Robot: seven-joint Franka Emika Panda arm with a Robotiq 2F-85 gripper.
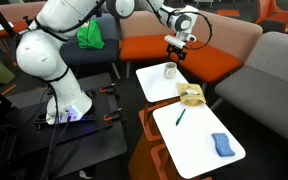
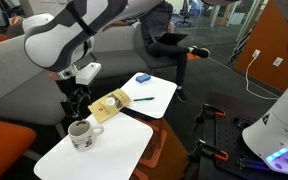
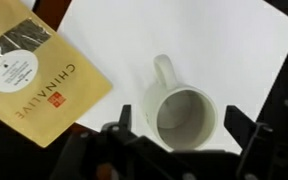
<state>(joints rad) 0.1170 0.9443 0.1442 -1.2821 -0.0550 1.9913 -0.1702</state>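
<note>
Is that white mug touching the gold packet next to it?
Apart. The wrist view shows bare white table between the mug and the packet.

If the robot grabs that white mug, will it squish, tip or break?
The mug looks hard, probably ceramic: it should keep its shape but might chip if dropped. It stands upright on the white tabletop, so a low push would likely slide it, not roll it. Its smooth wall may slip in the open gripper.
</note>
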